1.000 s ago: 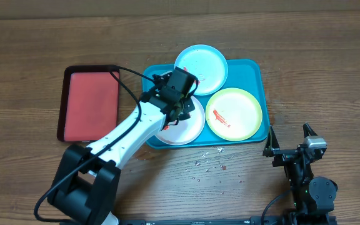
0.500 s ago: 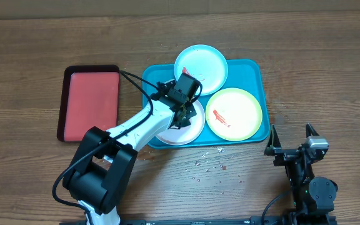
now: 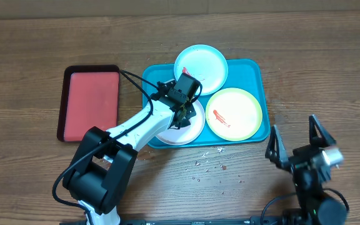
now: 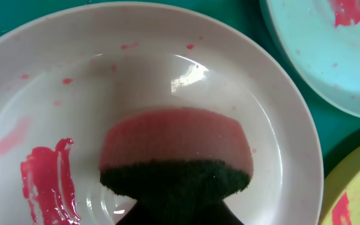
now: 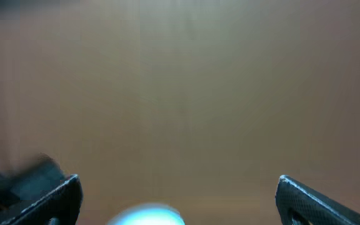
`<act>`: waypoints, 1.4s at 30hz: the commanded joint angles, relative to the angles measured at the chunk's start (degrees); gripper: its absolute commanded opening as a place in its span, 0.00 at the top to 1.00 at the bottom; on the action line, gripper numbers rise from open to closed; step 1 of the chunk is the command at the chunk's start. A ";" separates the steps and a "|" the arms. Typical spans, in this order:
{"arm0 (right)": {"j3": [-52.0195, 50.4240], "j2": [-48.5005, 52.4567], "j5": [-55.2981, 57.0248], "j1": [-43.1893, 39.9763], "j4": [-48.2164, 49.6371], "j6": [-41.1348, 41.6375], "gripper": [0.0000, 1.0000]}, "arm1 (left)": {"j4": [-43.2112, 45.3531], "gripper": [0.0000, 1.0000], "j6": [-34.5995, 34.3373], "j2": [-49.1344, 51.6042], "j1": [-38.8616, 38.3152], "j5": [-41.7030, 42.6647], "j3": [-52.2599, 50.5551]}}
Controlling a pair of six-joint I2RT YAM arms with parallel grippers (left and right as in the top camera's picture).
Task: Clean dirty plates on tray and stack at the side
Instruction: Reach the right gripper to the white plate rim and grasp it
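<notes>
The teal tray [image 3: 258, 69] holds three plates. The light blue plate [image 3: 208, 62] is at the back, the yellow-green plate [image 3: 239, 109] at the right with a red smear, and the white plate [image 3: 189, 130] at the front left. My left gripper [image 3: 183, 107] is shut on a pink sponge with a dark green scrub side [image 4: 177, 140], pressed on the white plate [image 4: 136, 69]. A red sauce smear [image 4: 45, 181] lies left of the sponge. The light blue plate [image 4: 330, 50] and yellow-green plate [image 4: 358, 194] show at the right. My right gripper [image 3: 300, 136] is open and empty, off the tray at the front right; its wrist view [image 5: 180, 200] is blurred.
A smaller red tray with a dark rim [image 3: 92, 103] lies left of the teal tray. Small crumbs [image 3: 214, 164] are scattered on the wooden table in front of the teal tray. The left arm's cable arcs over the tray's left corner.
The left arm shifted its sponge slightly over the white plate a second ago, then held still. The right gripper has risen and tilted, its fingers now looking spread wider.
</notes>
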 commanded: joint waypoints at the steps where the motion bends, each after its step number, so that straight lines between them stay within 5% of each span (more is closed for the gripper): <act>1: 2.25 -0.39 -5.09 0.20 4.50 0.72 0.00 | -0.15 0.81 0.90 0.37 -0.04 -1.38 -0.13; 7: 21.11 6.80 -3.02 -1.36 -17.16 -7.67 0.00 | -0.13 0.77 0.87 0.37 -0.04 -1.38 -0.13; 13: 43.69 28.09 -3.26 -2.49 -43.06 -11.67 0.00 | -0.11 0.78 0.85 0.37 -0.04 -1.36 -0.13; 19: 55.45 48.26 -25.53 -2.47 -50.18 -11.23 0.00 | -0.17 0.46 0.87 0.37 -0.04 -1.33 -0.13; 22: 55.98 55.12 -40.41 -2.47 -43.60 -11.06 0.00 | -0.15 0.47 0.98 0.37 -0.04 -1.36 -0.13; 23: 56.11 58.86 -44.26 -2.47 -38.45 -3.98 0.00 | -0.13 0.52 2.56 0.35 -0.04 -1.33 -0.11; 28: 58.95 64.37 -45.16 -0.98 -38.32 -1.68 0.00 | -0.31 0.66 3.96 -0.15 0.04 -1.09 0.17; 36: 72.41 69.24 -17.86 3.04 -61.68 -0.87 0.00 | -1.66 0.78 3.91 -2.01 3.82 3.13 0.17; 42: 75.89 73.44 -14.08 6.80 -67.45 -0.90 0.00 | -2.75 0.76 3.91 -1.92 5.55 5.31 0.17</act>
